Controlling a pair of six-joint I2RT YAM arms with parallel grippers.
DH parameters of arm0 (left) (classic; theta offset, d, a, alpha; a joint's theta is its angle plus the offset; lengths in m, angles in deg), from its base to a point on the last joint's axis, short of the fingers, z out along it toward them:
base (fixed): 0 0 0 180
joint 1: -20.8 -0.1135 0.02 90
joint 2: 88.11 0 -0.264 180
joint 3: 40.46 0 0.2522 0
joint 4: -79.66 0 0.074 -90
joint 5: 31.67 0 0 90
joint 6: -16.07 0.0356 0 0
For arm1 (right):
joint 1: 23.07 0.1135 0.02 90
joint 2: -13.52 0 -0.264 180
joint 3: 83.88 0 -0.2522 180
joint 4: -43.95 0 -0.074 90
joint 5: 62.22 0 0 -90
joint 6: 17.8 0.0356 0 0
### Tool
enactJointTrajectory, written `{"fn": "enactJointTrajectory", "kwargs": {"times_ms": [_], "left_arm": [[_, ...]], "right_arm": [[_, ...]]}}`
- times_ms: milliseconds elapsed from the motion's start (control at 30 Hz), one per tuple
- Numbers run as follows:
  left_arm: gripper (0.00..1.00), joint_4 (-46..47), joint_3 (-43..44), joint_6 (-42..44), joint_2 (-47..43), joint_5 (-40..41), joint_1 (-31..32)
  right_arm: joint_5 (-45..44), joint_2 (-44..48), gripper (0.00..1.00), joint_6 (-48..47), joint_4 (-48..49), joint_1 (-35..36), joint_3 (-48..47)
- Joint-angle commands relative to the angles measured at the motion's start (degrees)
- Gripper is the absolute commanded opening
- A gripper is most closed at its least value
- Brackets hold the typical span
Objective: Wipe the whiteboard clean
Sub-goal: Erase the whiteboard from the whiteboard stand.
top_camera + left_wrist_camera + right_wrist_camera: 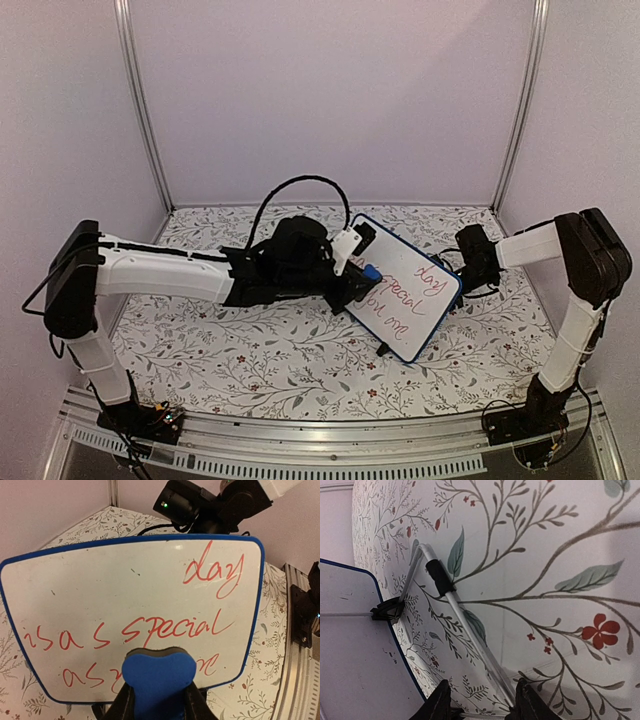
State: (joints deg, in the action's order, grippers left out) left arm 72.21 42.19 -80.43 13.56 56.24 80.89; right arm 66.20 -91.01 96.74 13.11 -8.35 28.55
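The whiteboard stands tilted at mid-table, blue-framed, with red handwriting "day", "is a special" and more below. In the left wrist view the whiteboard fills the frame. My left gripper is shut on a blue eraser, whose dark face is held just off the board. From above, the eraser sits at the board's left part. My right gripper is behind the board's right edge. In the right wrist view the right gripper spans the bottom bar of the board's wire stand, its fingers part open.
The floral tablecloth covers the table inside white walls. A black cable loops above the left wrist. A metal rail runs along the near edge between the arm bases.
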Motion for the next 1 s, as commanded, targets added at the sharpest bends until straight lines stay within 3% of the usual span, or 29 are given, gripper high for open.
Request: {"fn": "enactJointTrajectory", "kwargs": {"times_ms": [0,367,567,733,967], "left_arm": [[0.0,-0.1,-1.2,-1.3,-3.0,0.2,0.4],[0.0,-0.4,-3.3,-2.5,-6.0,1.9,2.8],[0.0,-1.1,-3.3,-2.1,-6.3,2.0,3.3],[0.0,-1.4,-2.6,-0.7,-5.8,1.9,3.3],[0.0,-1.7,-0.2,1.4,-3.6,1.5,3.3]], "right_arm": [[-1.0,-0.6,0.43,1.6,2.7,2.8,2.4],[-2.1,1.5,0.44,6.7,6.1,8.9,6.2],[-5.7,7.2,0.54,7.8,1.4,7.2,4.8],[-6.8,11.1,0.6,3.1,-9.3,1.9,-4.8],[-7.8,8.2,0.61,-9.7,-30.9,0.7,-28.7]]}}
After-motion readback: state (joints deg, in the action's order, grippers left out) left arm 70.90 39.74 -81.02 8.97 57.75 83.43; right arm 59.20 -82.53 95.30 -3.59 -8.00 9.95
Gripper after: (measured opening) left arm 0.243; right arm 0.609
